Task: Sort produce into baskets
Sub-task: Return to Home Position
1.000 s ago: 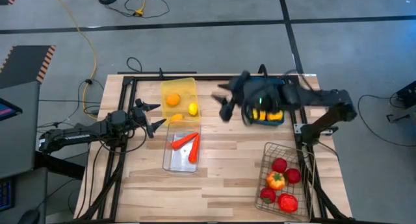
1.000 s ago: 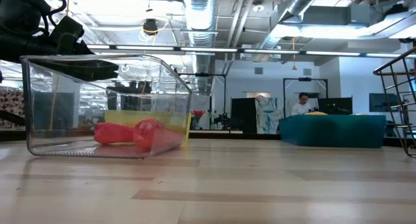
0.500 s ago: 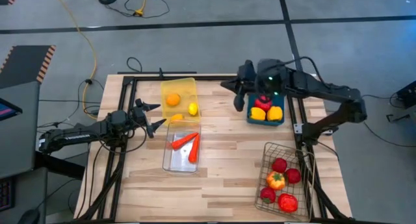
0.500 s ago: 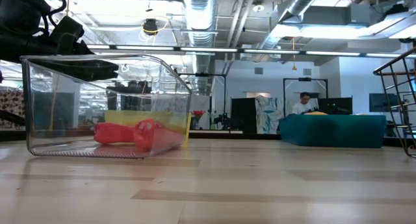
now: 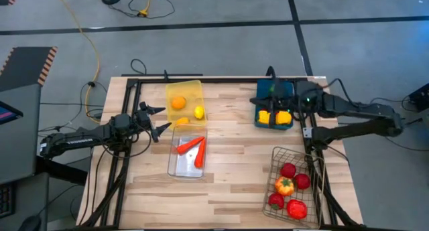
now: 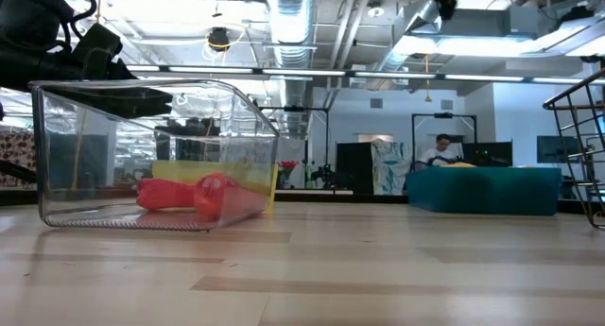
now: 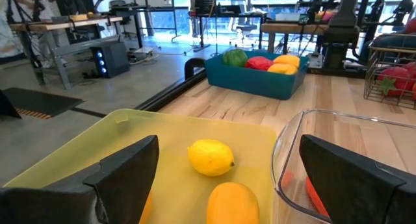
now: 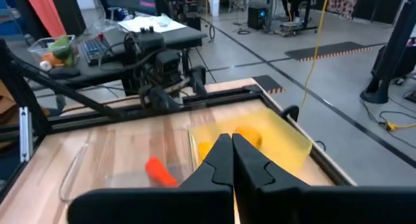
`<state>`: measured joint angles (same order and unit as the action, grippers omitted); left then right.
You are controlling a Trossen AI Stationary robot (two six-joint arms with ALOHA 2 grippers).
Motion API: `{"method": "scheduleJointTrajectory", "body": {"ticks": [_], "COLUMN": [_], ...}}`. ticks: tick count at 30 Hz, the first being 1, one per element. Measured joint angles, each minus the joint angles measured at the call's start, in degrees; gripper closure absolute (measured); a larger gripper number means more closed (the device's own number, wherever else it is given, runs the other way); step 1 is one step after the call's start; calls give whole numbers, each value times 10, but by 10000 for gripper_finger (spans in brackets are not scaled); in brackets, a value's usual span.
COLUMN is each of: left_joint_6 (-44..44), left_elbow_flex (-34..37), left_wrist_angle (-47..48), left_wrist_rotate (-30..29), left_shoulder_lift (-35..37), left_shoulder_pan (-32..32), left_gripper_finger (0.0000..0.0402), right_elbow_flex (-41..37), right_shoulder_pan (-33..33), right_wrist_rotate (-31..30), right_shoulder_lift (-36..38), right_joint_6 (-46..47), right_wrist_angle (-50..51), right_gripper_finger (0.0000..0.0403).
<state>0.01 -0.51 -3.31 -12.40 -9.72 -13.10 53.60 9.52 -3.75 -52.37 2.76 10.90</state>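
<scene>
The produce lies sorted in the baskets. An orange and a lemon are in the yellow bin. Carrots lie in the clear bin. Peppers fill the blue bin. Red pieces sit in the wire basket. My left gripper hovers open at the yellow bin's left side, with the lemon ahead of its fingers. My right gripper is shut and holds nothing, above the blue bin's left edge, near its middle.
A dark frame rail runs along the table's far edge and down both sides. Bare wood lies between the clear bin and the wire basket. Cables trail on the floor beyond the table.
My right gripper has drawn back toward the table's right edge, from the far middle of the table to above the blue bin, and its fingers have shut on nothing. It now covers the red pepper in the bin. The left arm and all produce have kept still.
</scene>
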Motion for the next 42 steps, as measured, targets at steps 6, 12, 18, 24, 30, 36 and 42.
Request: {"method": "scheduleJointTrajectory", "body": {"ticks": [6,12,18,24,30,36,42], "left_joint_6": [0,0,0,0,0,0,0], "left_elbow_flex": [0,0,0,0,0,0,0], "left_wrist_angle": [0,0,0,0,0,0,0], "left_wrist_rotate": [0,0,0,0,0,0,0], "left_shoulder_lift": [0,0,0,0,0,0,0], "left_shoulder_pan": [0,0,0,0,0,0,0], "left_gripper_finger": [42,42,42,42,42,42,42], "right_elbow_flex": [-130,-252,-346,-397,-437,-476,-518], "right_shoulder_pan": [0,-1,-1,-1,-1,-1,-1], "right_wrist_rotate": [0,7,27,54,63,69,69], "right_shoulder_lift": [80,159,227,283,340,397,458], "right_joint_6": [3,3,4,24,23,23,23], "right_wrist_angle": [-66,-156,-233,-242,-253,-253,-252], "right_gripper_finger": [373,374,379,372,380,376,378]}}
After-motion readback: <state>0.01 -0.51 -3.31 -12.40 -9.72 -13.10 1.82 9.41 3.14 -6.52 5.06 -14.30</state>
